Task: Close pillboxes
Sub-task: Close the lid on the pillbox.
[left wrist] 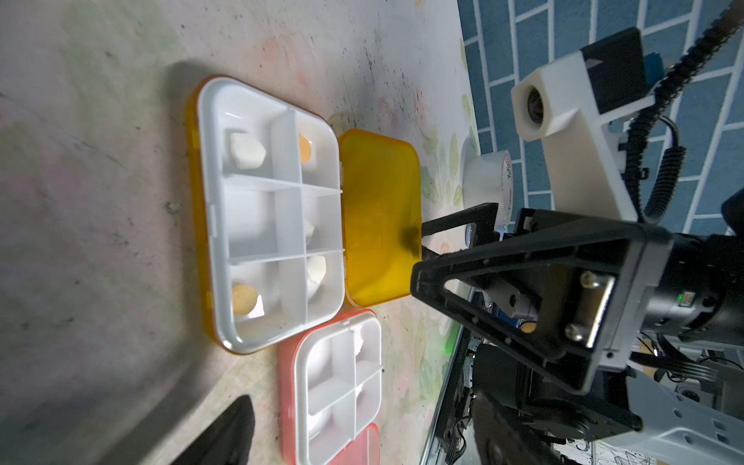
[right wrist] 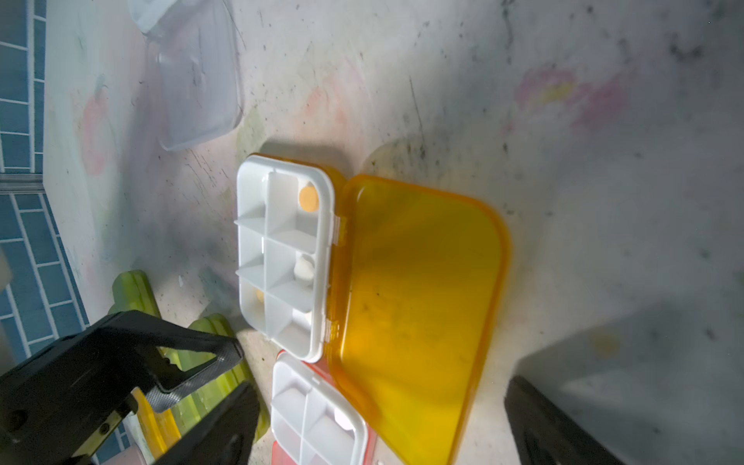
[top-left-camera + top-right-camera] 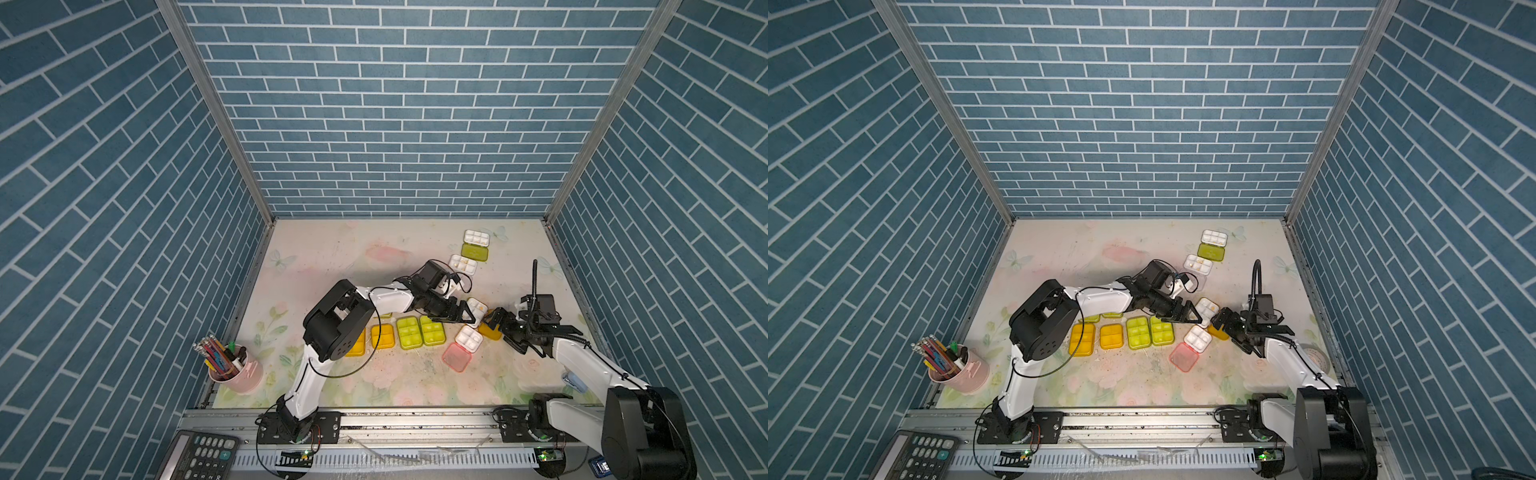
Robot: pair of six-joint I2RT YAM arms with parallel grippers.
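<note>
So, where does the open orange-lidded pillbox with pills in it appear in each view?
In a top view: the open orange pillbox sits right of centre, below the middle.
In a top view: the same place.
Left wrist: centre-left.
Right wrist: centre.
Shared landmark: the open pink pillbox beside it, in all four.

Ten pillboxes (image 3: pixel 432 330) crowd your surface (image 3: pixel 332 257). Four lie open: one lime-lidded pillbox (image 3: pixel 475 252), one clear-lidded pillbox (image 3: pixel 462 263), one orange-lidded pillbox (image 3: pixel 476 308) and one pink-lidded pillbox (image 3: pixel 456 357). Shut, you count two lime pillboxes (image 3: pixel 409 332) and two orange pillboxes (image 3: pixel 382 336). Two more show only as lime edges (image 3: pixel 1090 318) under your left arm (image 3: pixel 386 300). Also two tools, the left tool (image 3: pixel 473 316) and right tool (image 3: pixel 498 328), one pencil cup (image 3: pixel 245 374), one calculator (image 3: pixel 199 453) and one tape roll (image 1: pixel 489 181).
</note>
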